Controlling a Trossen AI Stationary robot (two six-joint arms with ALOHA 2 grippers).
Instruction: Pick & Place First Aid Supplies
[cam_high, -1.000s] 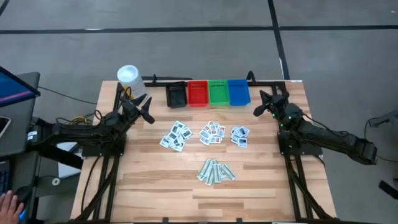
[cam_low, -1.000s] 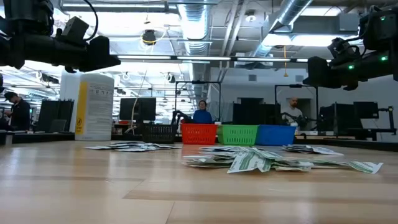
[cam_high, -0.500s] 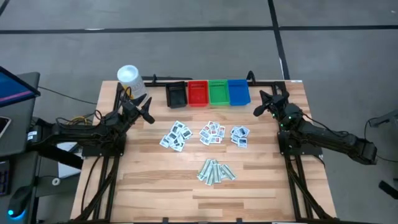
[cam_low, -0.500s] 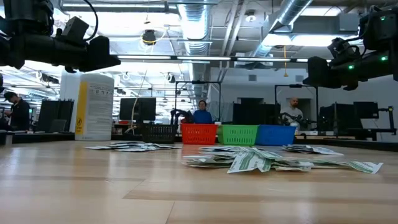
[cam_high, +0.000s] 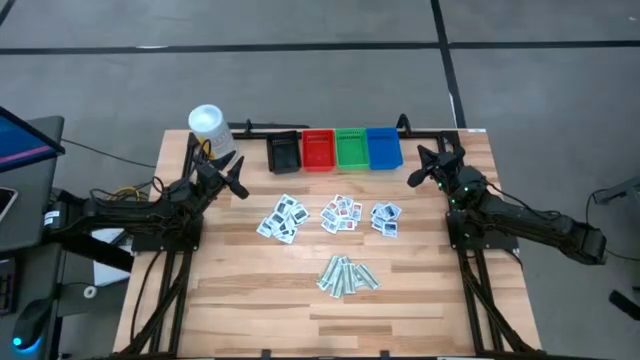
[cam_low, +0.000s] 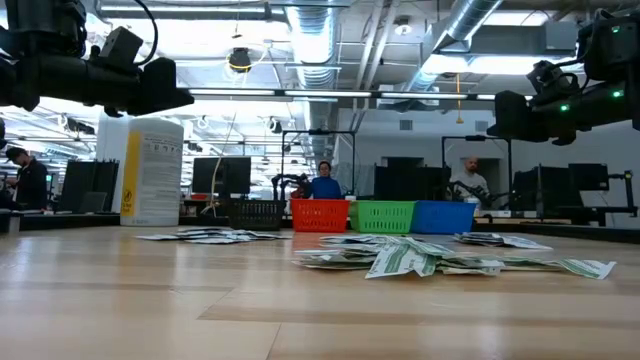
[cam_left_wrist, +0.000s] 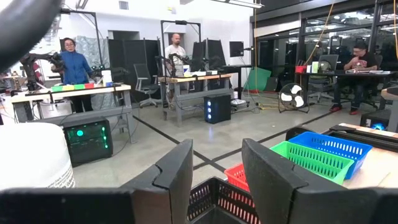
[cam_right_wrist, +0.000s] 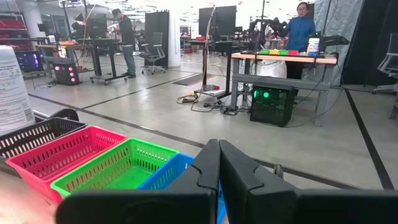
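Three heaps of small white packets lie flat on the wooden table: one with dark print (cam_high: 283, 218), one with red print (cam_high: 342, 214) and one with blue print (cam_high: 385, 218). A heap of pale-green wrapped strips (cam_high: 347, 275) lies nearer the front; it also shows in the low view (cam_low: 420, 260). My left gripper (cam_high: 238, 182) hovers at the far left, above the table; its fingers stand apart and empty in the left wrist view (cam_left_wrist: 217, 155). My right gripper (cam_high: 415, 172) hovers at the far right, its fingers shut together and empty (cam_right_wrist: 219, 149).
A black bin (cam_high: 284, 152), a red bin (cam_high: 318, 150), a green bin (cam_high: 352, 148) and a blue bin (cam_high: 384, 148) stand in a row at the far edge. A white canister with a yellow label (cam_high: 207, 122) stands at the far left corner. People show in the room beyond.
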